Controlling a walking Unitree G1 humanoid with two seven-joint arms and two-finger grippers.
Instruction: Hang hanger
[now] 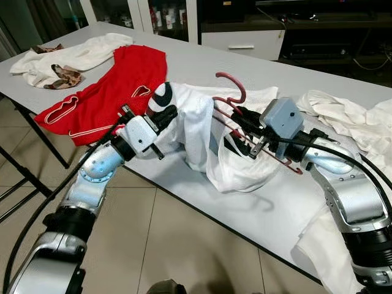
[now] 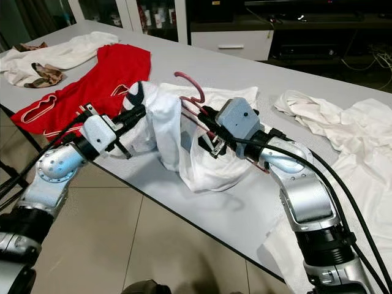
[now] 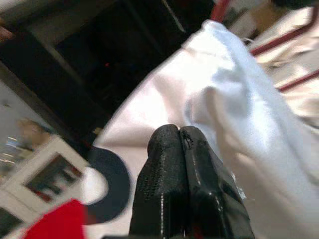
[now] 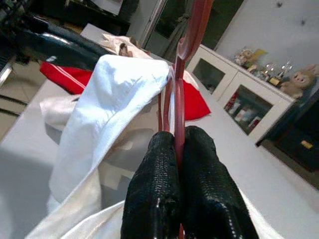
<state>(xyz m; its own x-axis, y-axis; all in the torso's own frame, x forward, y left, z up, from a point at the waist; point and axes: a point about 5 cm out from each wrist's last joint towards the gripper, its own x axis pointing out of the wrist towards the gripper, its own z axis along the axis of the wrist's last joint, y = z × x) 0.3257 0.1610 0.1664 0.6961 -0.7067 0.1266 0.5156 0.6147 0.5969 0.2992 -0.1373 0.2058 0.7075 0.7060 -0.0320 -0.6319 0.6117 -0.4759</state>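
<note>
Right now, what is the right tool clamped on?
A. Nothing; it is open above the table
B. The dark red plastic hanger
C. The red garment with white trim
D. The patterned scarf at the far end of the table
B: in the right wrist view the right tool has its two black fingers pressed shut on the dark red plastic hanger, with the white shirt draped beside it.

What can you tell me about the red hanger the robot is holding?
The hanger is dark red, seemingly plastic, with a curved hook rising clear above the white shirt. Its thin bars run down into the bunched cloth, partly hidden. The right gripper is shut on a bar, while the left gripper pinches the shirt beside it, above the grey table.
</note>
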